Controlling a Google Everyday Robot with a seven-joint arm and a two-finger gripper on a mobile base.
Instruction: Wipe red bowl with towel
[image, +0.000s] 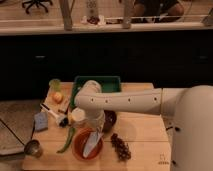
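Note:
The red bowl (86, 146) sits near the front edge of the wooden table (142, 137), left of centre. The towel (92, 145), a narrow pale strip, lies slanted inside the bowl, and its upper end runs up into my gripper (96, 130). The gripper points down over the bowl's back right rim and is shut on the towel's top end. My white arm reaches in from the right and bends down above the bowl, hiding the bowl's far edge.
A dark maroon bowl (109, 120) stands just behind right of the red bowl, with grapes (120, 147) to its right. A green tray (98, 84) is behind. To the left are a white cup (77, 116), a green vegetable (67, 140), a blue pad (41, 121), a metal cup (33, 148) and a brush (52, 112).

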